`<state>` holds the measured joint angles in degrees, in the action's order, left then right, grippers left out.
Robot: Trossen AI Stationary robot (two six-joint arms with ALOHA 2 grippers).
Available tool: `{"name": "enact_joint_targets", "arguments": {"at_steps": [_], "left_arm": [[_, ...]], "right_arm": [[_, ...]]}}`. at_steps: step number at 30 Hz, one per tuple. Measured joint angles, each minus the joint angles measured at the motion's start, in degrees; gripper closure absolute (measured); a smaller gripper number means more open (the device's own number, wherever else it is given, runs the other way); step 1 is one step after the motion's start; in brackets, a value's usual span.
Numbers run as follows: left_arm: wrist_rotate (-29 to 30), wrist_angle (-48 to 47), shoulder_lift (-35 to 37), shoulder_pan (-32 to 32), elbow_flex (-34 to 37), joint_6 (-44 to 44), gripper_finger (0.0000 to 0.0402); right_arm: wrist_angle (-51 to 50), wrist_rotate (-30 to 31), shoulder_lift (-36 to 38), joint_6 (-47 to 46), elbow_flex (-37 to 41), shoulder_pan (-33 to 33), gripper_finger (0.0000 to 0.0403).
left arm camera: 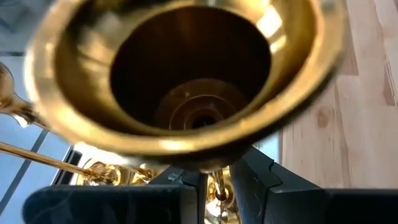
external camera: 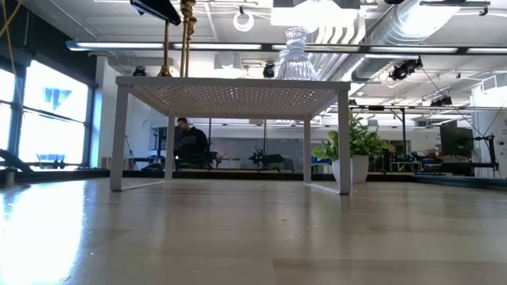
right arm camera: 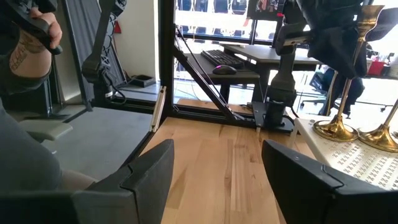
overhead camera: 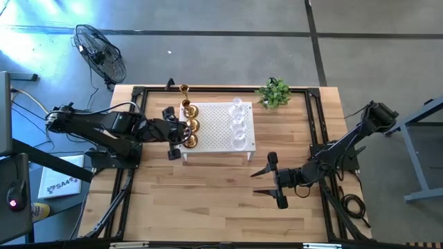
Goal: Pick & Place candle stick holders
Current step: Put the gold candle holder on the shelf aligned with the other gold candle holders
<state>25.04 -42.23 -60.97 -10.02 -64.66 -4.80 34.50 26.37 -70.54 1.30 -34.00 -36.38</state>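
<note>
The white perforated stand (overhead camera: 218, 128) stands at the table's middle. Along its left edge stand gold brass holders (overhead camera: 190, 111), and a taller one (overhead camera: 185, 90) is at its far left corner. Clear glass holders (overhead camera: 239, 123) stand in a row on its right part and show in the low view (external camera: 297, 55). My left gripper (overhead camera: 181, 131) reaches in from the table's left and is part open around one gold holder (left arm camera: 186, 74). My right gripper (overhead camera: 257, 182) is open and empty over the table, near the stand's near right corner. My left gripper has the gold holder's thin stem (left arm camera: 216, 186) between its two fingers, coming at a downward slant from the table's left. The holder's hollow flared end (left arm camera: 186, 37) faces my wrist camera, but it stands upright on the stand.
A small green plant (overhead camera: 275, 93) stands at the far right of the table. Black frame rails (overhead camera: 315, 124) run along the table's sides. A fan (overhead camera: 100, 52) stands on the floor beyond the far left corner. A person (right arm camera: 25, 37) is beside the table.
</note>
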Motion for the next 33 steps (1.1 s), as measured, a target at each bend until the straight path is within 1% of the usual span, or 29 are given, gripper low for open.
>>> {"name": "enact_joint_targets", "arguments": {"at_steps": [7,11,15,26,33], "left_arm": [[0.00,-0.36,0.00,-0.11,0.00,0.00,0.0346],[-0.02,-0.38,0.00,-0.11,0.00,0.00,0.0337],[-0.20,-0.38,0.00,-0.11,0.00,0.00,0.0315],[-0.20,-1.72,0.00,-0.11,0.00,-0.46,0.0231],[-0.20,-1.72,0.00,-0.11,0.00,-0.32,0.0207]], "right_arm": [[0.00,0.00,0.00,0.00,0.00,0.00,0.0167],[0.00,0.00,-0.01,0.00,0.00,0.00,0.0167],[0.00,0.00,-0.02,0.00,0.00,0.00,0.0167],[-0.02,-0.39,-0.01,-0.02,0.00,0.02,0.0167],[-0.44,-0.41,-0.02,-0.02,0.00,0.02,0.0167]]}}
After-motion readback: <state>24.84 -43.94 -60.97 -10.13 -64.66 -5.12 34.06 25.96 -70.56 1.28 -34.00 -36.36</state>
